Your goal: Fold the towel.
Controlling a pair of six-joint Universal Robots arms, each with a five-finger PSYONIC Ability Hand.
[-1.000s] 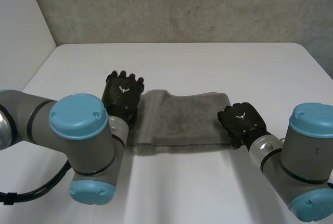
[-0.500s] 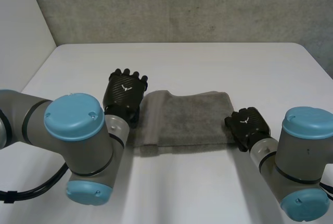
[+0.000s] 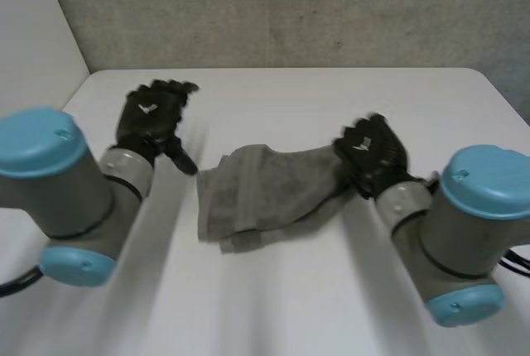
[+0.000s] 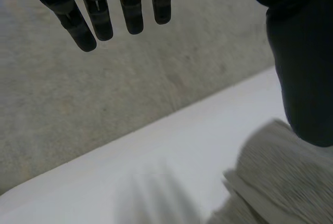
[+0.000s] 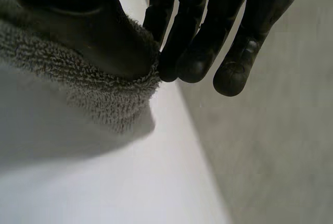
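The grey towel (image 3: 261, 194) lies rumpled in the middle of the white table (image 3: 290, 306), its right end raised off the surface. My right hand (image 3: 373, 156) is shut on that right end. In the right wrist view its fingers (image 5: 190, 52) pinch the towel's fluffy edge (image 5: 99, 86) against the thumb. My left hand (image 3: 151, 120) hovers open to the left of the towel, apart from it. In the left wrist view its fingers (image 4: 99, 18) are straight, and the towel (image 4: 283, 174) lies below the thumb.
A grey concrete wall (image 3: 290, 8) runs behind the table's far edge. A pale wall (image 3: 33, 41) stands at the left. Bare tabletop surrounds the towel on all sides.
My right hand has closed on the towel's right end and lifted it up, bunching the cloth. My left hand has pulled away from the towel's left edge, moving left and up.
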